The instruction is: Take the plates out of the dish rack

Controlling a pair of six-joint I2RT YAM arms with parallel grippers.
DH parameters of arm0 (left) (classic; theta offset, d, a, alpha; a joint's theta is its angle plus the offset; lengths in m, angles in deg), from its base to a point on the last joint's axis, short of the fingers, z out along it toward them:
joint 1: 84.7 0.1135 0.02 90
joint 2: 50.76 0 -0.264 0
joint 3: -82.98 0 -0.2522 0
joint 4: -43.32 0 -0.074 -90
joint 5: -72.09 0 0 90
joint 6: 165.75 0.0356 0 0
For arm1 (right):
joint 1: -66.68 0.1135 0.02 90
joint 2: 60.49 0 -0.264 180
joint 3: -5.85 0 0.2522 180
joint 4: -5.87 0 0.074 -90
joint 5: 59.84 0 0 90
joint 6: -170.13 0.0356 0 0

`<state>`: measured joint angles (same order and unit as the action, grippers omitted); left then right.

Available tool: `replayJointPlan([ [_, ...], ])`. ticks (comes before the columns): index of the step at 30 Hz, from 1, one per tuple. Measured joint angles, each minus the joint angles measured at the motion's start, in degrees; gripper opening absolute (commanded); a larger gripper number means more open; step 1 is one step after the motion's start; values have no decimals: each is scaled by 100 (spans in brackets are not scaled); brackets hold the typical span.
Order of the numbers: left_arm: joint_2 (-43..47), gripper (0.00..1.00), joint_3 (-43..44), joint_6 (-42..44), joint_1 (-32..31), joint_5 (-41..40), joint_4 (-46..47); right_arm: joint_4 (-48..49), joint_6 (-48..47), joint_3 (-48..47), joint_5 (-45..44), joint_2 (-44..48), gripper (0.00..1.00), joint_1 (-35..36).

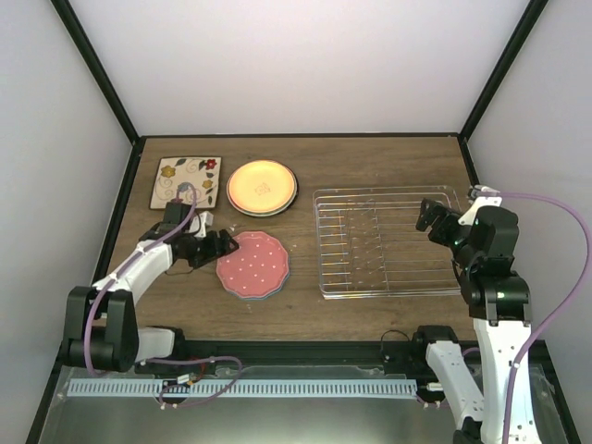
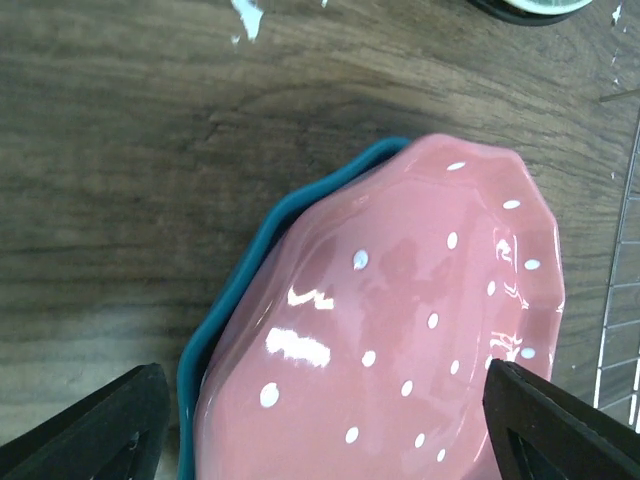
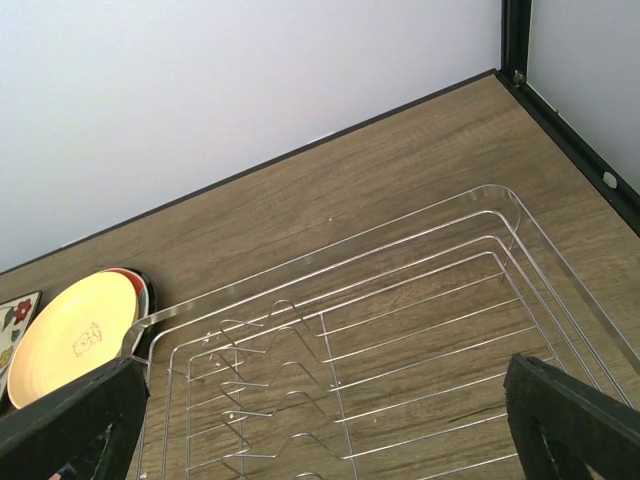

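Observation:
The pink-red scalloped plate (image 1: 252,265) (image 2: 400,330) lies flat on the teal plate (image 2: 232,290), left of the dish rack (image 1: 388,242) (image 3: 400,330). My left gripper (image 1: 222,248) (image 2: 330,445) is open at this stack's left edge, its fingers (image 2: 100,430) spread wide with the pink rim showing between them. No plate stands in the wire rack. My right gripper (image 1: 433,218) (image 3: 325,435) hovers open over the rack's right side, nothing between its fingers (image 3: 575,420). The orange-yellow plate (image 1: 262,186) (image 3: 70,340) tops a stack with a red plate (image 3: 141,287) under it. The square cream floral plate (image 1: 185,180) lies far left.
The black frame posts and white walls close in the table (image 1: 305,153) at the back and both sides. The rack's wires (image 2: 625,300) show just right of the pink plate in the left wrist view.

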<state>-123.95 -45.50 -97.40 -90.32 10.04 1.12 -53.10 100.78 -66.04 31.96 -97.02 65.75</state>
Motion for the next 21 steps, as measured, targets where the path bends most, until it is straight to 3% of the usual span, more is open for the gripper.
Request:
replayJointPlan([
  [9, -612, 92, 914, 260, -299, -654, -46, -232, 109, 0, 7, -57, 100, 0],
  [21, -723, 93, 2562, 831, -299, -1808, 57, -85, 173, -20, 1019, -1631, 100, 0],
])
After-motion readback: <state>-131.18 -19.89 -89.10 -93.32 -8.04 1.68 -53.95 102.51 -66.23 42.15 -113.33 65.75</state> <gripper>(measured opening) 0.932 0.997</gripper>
